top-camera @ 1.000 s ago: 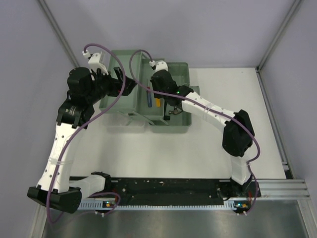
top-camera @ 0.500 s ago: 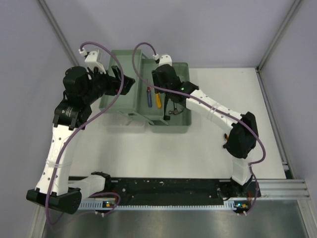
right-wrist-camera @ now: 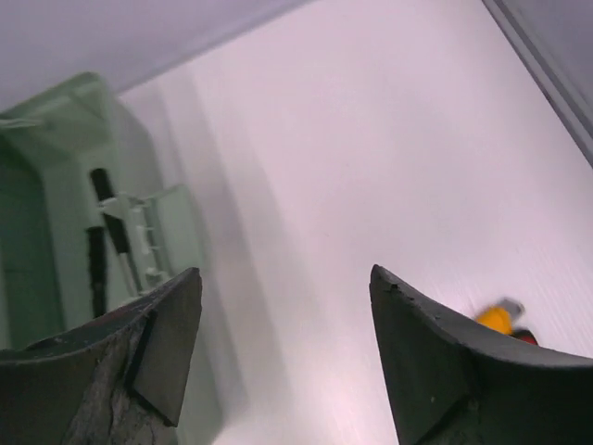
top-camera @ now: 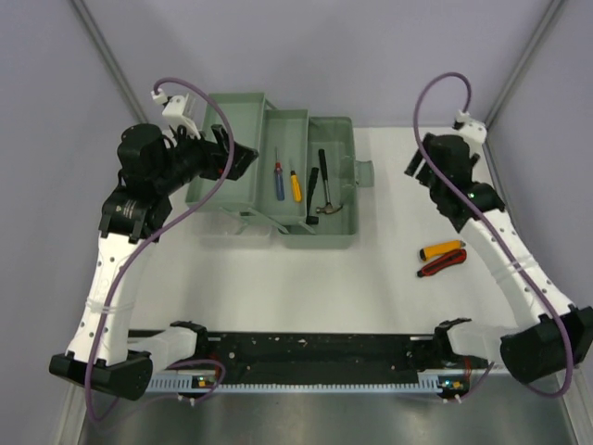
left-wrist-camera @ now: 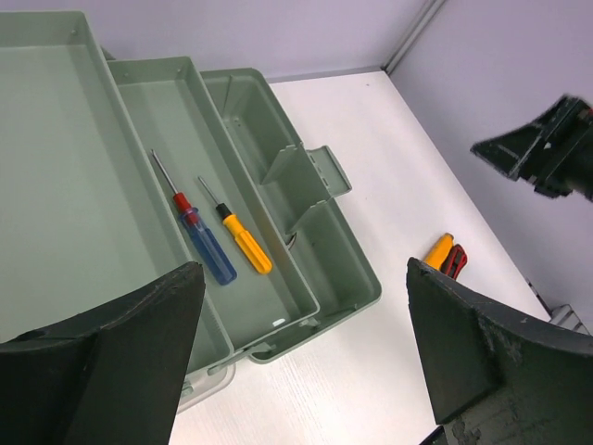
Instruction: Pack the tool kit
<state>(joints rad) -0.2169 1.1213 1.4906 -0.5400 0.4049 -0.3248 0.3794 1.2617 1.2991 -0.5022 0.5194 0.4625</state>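
Green plastic, tiers fanned out: the toolbox point(top-camera: 320, 239) sits open to the left of my right claw point(right-wrist-camera: 283, 278) and directly under my left claw point(left-wrist-camera: 304, 269). Both claws are released, jaws apart with nothing between them.

The blue screwdriver point(left-wrist-camera: 208, 250) and the yellow screwdriver point(left-wrist-camera: 243, 243) lie side by side in the middle tray. The hammer point(top-camera: 324, 181) and the black-handled tool point(top-camera: 312, 199) lie in the lowest compartment. By my reckoning the packing is well along, and what remains outside is the yellow utility knife point(top-camera: 442, 248) and the red utility knife point(top-camera: 440, 267). They lie on the desk point(top-camera: 389, 297) below my right claw and back toward that arm's base, touching or nearly so.

The next move, as I judge it, calls for lowering my right claw over one knife and turning to close across its narrow body without dragging its neighbour.

Bare desk lies between the knives and the toolbox, so the carry across looks open. On my right claw's outer side the desk edge and the wall stand near. On the way in, the toolbox's latch tab juts toward that claw, so the rim wants clearing from above.
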